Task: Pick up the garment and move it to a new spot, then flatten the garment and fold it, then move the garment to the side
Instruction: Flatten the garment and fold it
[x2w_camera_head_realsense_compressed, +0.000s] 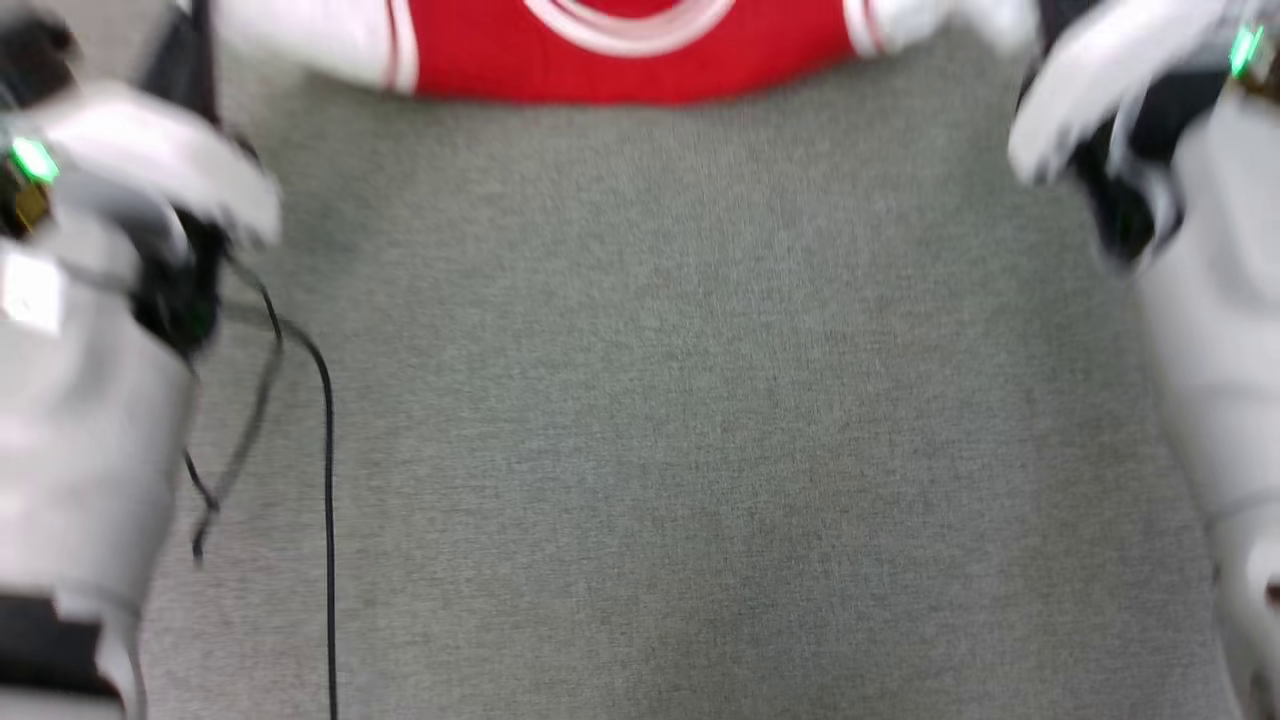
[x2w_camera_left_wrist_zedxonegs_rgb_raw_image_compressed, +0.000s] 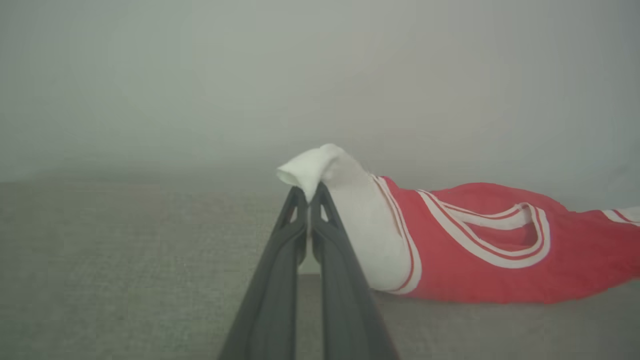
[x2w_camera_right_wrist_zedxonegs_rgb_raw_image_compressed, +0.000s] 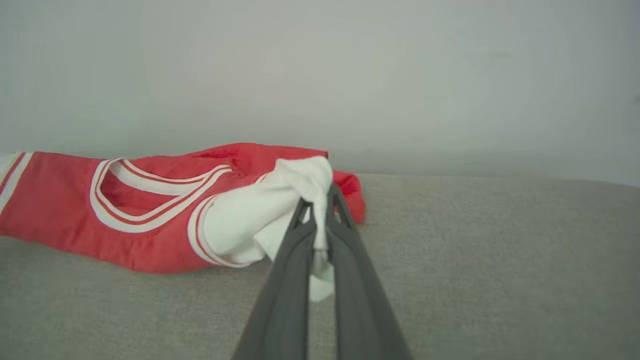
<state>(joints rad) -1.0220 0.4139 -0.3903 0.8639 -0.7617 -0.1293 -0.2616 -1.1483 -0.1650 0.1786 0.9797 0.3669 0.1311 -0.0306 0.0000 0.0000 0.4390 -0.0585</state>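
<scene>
A: The garment (x2w_camera_head_realsense_compressed: 640, 50), seen from the head?

B: It lies across the top edge of the blurred picture, red in the middle with white at both ends. Below it the grey surface (x2w_camera_head_realsense_compressed: 680, 400) is open. A black cable (x2w_camera_head_realsense_compressed: 327, 450) hangs down beside the left arm (x2w_camera_head_realsense_compressed: 90, 400), and the right arm (x2w_camera_head_realsense_compressed: 1210, 380) runs along the opposite edge.

A: And the left wrist?

B: The left gripper (x2w_camera_left_wrist_zedxonegs_rgb_raw_image_compressed: 310, 192) has its jaws together, clamped on the tip of a white sleeve (x2w_camera_left_wrist_zedxonegs_rgb_raw_image_compressed: 312, 167) that is raised off the surface. The garment's red body (x2w_camera_left_wrist_zedxonegs_rgb_raw_image_compressed: 475, 270) rests on the grey cloth to the right, its striped neckline open. To the left the surface is bare, and a pale wall (x2w_camera_left_wrist_zedxonegs_rgb_raw_image_compressed: 200, 75) stands behind.

A: The right wrist?

B: The right gripper (x2w_camera_right_wrist_zedxonegs_rgb_raw_image_compressed: 322, 192) is pinched on the other sleeve (x2w_camera_right_wrist_zedxonegs_rgb_raw_image_compressed: 305, 180), which is bunched, with a flap hanging between the fingers. The red body (x2w_camera_right_wrist_zedxonegs_rgb_raw_image_compressed: 60, 210) stretches left, close to the wall (x2w_camera_right_wrist_zedxonegs_rgb_raw_image_compressed: 450, 75). To the right the grey surface lies open.
</scene>
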